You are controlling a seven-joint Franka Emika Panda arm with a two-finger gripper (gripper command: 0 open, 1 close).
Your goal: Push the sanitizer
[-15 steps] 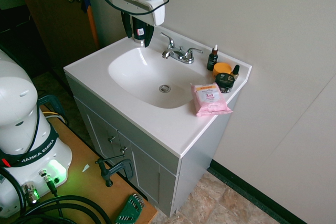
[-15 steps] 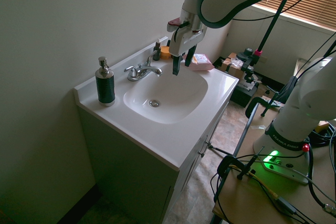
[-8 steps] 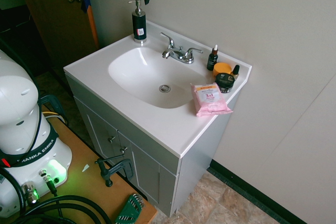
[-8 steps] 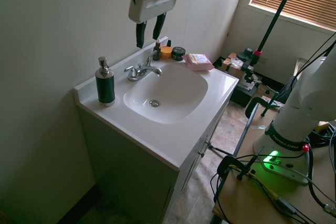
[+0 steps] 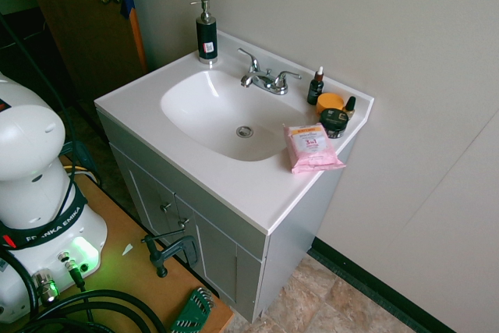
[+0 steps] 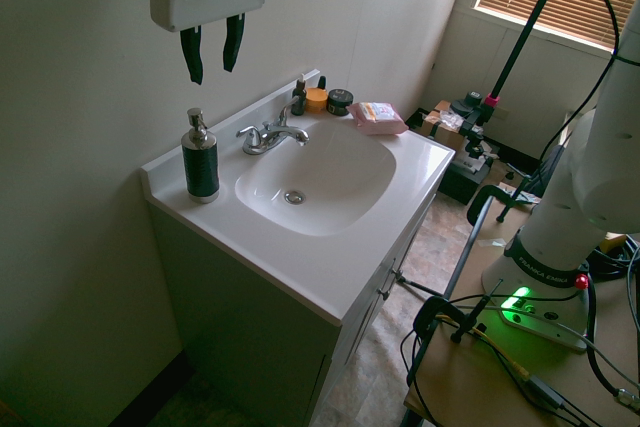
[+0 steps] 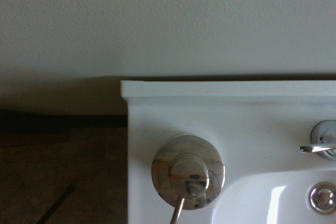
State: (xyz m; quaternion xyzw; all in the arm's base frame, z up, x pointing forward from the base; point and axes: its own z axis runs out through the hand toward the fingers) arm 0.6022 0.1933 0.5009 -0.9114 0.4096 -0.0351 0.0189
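Second exterior view: fingers (image 6: 213, 49) parted, empty, well above the sanitizer (image 6: 200, 159).

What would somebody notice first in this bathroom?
Probably the claw hanging in the air with its fingers apart, above the black sanitizer that stands upright on the sink's back corner. Next, the pink wipes pack near the far front corner, beside an orange-lidded jar.

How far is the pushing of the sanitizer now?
Done: nothing visible; the sanitizer stands upright at the sink's back corner. In hand: the claw, fingers apart and empty, hangs above it without contact. Left: descend and push the bottle.
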